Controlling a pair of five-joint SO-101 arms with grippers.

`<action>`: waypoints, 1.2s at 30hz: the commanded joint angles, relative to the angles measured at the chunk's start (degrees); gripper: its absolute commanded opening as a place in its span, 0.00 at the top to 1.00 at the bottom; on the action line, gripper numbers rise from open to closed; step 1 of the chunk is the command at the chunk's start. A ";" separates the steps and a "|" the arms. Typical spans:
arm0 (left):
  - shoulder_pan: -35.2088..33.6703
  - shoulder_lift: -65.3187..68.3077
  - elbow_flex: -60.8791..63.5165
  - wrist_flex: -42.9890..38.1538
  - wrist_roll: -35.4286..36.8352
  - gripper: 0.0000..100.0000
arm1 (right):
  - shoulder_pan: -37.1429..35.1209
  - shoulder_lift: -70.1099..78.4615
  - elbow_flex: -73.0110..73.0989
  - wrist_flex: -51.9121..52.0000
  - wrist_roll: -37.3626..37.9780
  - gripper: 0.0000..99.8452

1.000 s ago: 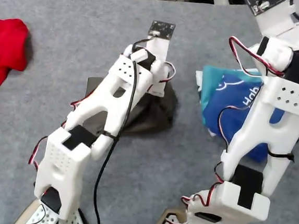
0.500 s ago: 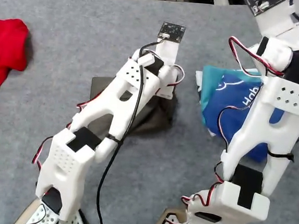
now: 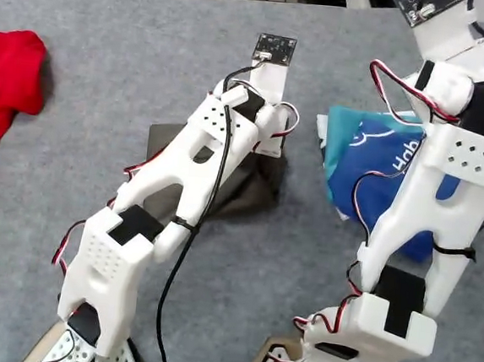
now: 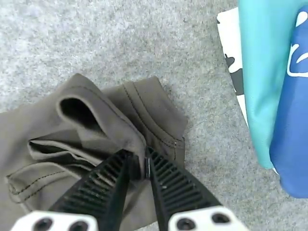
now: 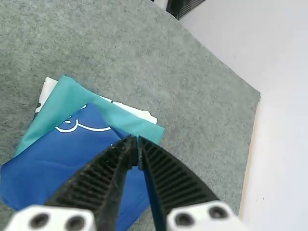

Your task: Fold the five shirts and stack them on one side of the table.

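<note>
Now: left tool (image 4: 139,156) nipped narrow onto raised fold of olive shirt (image 4: 96,130), crumpled at middle of tabletop (image 3: 108,68). Right tool (image 5: 135,144) pressed together, gripping nothing, hanging above folded stack: blue shirt (image 5: 62,163) on top, teal shirt (image 5: 62,103) under it, white patterned shirt (image 5: 45,91) lowest. Stack near olive shirt, apart. Red shirt (image 3: 9,76) bunched at tabletop's far left edge, well apart.

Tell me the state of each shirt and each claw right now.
left claw: shut on the olive shirt
olive shirt: crumpled, one fold pinched
blue shirt: folded, lying on the teal shirt
teal shirt: folded
white shirt: under the teal shirt, edge showing
red shirt: bunched, unfolded
right claw: shut, empty
</note>
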 commanded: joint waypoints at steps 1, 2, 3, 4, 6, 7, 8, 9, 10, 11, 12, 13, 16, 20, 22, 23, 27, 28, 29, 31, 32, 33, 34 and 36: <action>1.63 -0.62 -3.03 -0.79 0.70 0.97 | 0.53 -2.95 -2.59 0.09 0.44 0.99; 1.89 -0.62 -2.95 -0.79 0.70 0.97 | 0.53 -2.95 -2.59 0.18 0.44 0.99; 1.89 -0.62 -2.86 -0.79 0.70 0.97 | 0.44 -2.95 -2.59 0.18 0.44 0.99; 1.89 -0.62 -2.86 -0.79 0.70 0.97 | 0.44 -2.95 -2.59 0.18 0.44 0.99; 1.89 -0.62 -2.77 -0.79 0.70 0.97 | 0.44 -2.95 -2.59 0.18 0.44 0.99; 1.89 -0.62 -2.77 -0.79 0.70 0.97 | 0.44 -2.95 -2.59 0.18 0.44 0.99; 1.89 -0.62 -2.68 -0.79 0.70 0.97 | 0.44 -2.95 -2.59 0.18 0.44 0.99; 1.54 -0.62 -2.68 -0.79 0.70 0.97 | 0.44 -2.95 -2.51 0.18 0.44 0.99; 1.19 -0.62 -2.68 -0.79 0.70 0.97 | 0.44 -2.95 -2.51 0.18 0.44 0.99; 0.75 -0.62 -2.86 -0.79 0.79 0.97 | 0.44 -2.95 -2.51 0.18 0.44 0.99; 0.13 -0.62 -3.12 -0.53 1.49 0.95 | 0.44 -2.95 -2.51 0.18 0.44 0.99; -0.66 -0.70 -3.12 -0.44 2.90 0.92 | 0.44 -2.95 -2.51 0.26 0.44 0.99; -2.86 -1.14 -3.21 -0.44 7.82 0.81 | 0.44 -2.95 -2.51 0.26 0.44 0.99; -5.93 -1.41 -5.58 0.70 9.67 0.79 | -0.18 -2.95 -2.68 0.09 0.09 0.99; -8.40 -1.41 -10.77 5.01 9.14 0.80 | -1.76 -2.59 -3.03 0.53 0.00 0.99; -9.98 -1.41 -14.11 7.82 7.65 0.83 | -3.25 -2.33 -2.59 1.23 -0.70 0.99; -18.42 -0.70 -25.01 17.14 -0.62 0.98 | -11.96 -0.40 2.51 2.46 -2.46 0.99; -20.88 -0.70 -25.71 18.55 -1.85 0.96 | -14.59 0.31 3.82 2.46 -2.55 0.99; -23.34 -0.70 -25.63 19.43 -3.08 0.96 | -17.05 1.36 5.49 2.46 -2.55 0.99; -28.53 -0.62 -24.04 20.57 -5.27 0.97 | -22.51 4.00 8.40 2.64 -2.73 0.99; -31.08 -0.62 -22.11 20.84 -6.86 0.97 | -24.97 5.76 9.54 2.99 -2.81 0.99; -33.45 -0.62 -19.65 20.66 -9.05 0.97 | -27.34 7.60 10.51 3.16 -3.25 0.99; -35.74 -0.62 -17.01 20.22 -11.16 0.97 | -29.45 9.80 10.86 3.25 -4.84 0.99; -39.96 -0.70 -10.68 18.11 -14.42 0.97 | -33.05 14.20 10.95 2.73 -8.79 0.99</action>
